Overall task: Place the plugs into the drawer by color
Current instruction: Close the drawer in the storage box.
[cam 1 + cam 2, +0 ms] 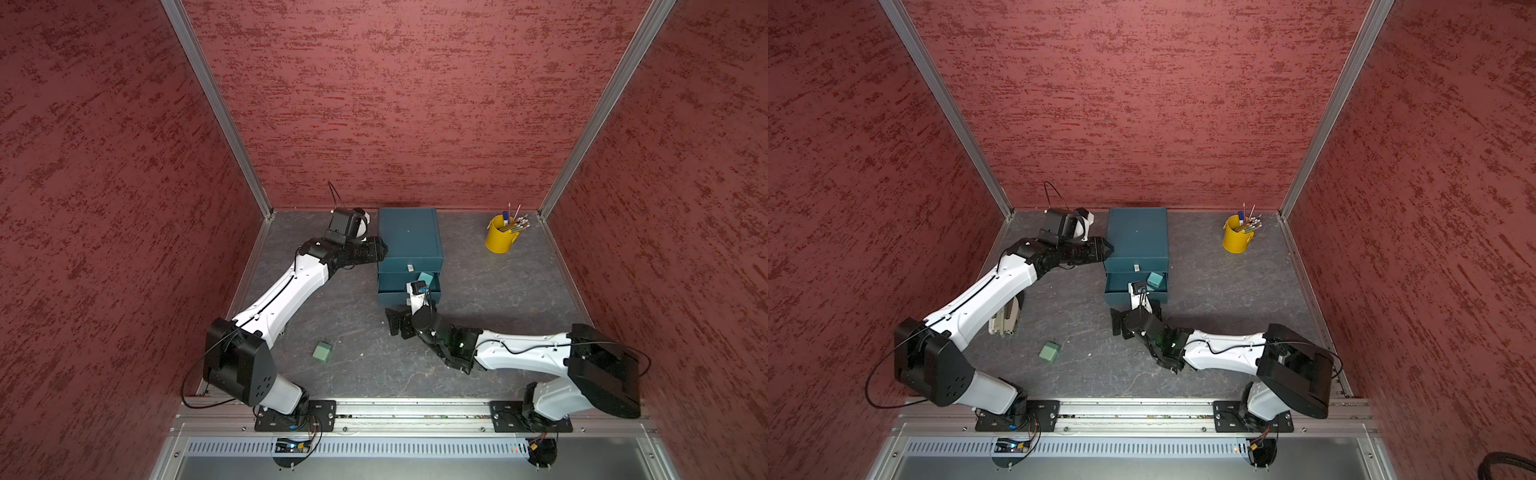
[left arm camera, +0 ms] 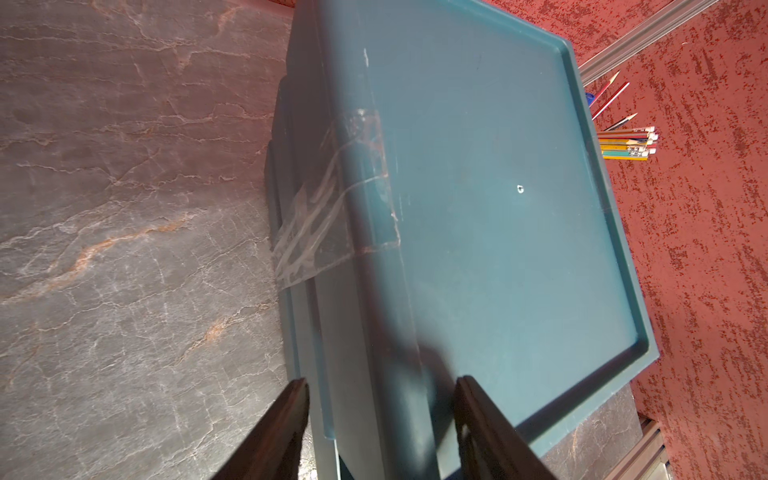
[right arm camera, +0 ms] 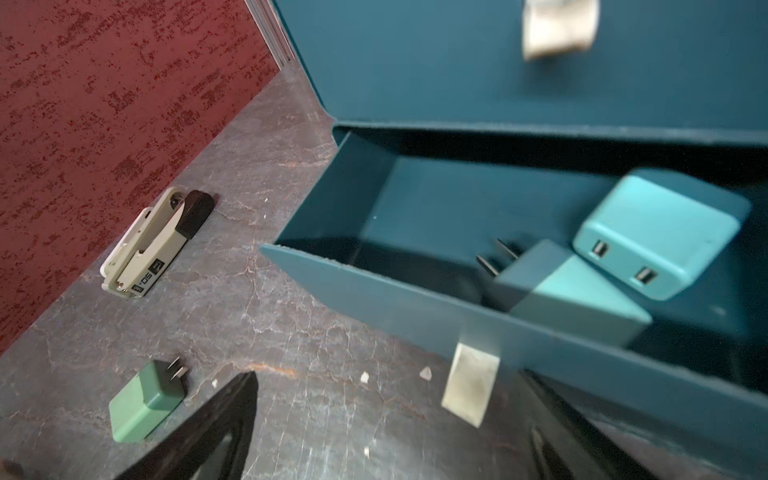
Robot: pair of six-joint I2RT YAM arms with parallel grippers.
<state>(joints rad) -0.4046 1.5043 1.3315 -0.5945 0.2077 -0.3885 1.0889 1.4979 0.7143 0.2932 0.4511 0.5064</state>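
Observation:
The dark teal drawer chest (image 1: 409,235) (image 1: 1138,235) stands at the back middle of the table. The drawer below its top one is pulled out, and two teal plugs (image 3: 660,232) (image 3: 575,301) lie inside it at one end. A sage green plug (image 1: 322,351) (image 1: 1049,351) (image 3: 145,403) lies on the table in front, to the left. My right gripper (image 3: 388,376) (image 1: 405,316) is open wide and empty just before the open drawer's front and its white pull tab (image 3: 471,386). My left gripper (image 2: 382,386) (image 1: 381,248) is partly open astride the chest's upper left edge.
A yellow bucket of pencils (image 1: 500,239) (image 1: 1236,239) stands at the back right. A beige stapler (image 1: 1005,318) (image 3: 153,245) lies by the left wall, under my left arm. Red walls close in three sides. Small white crumbs (image 3: 365,377) dot the table.

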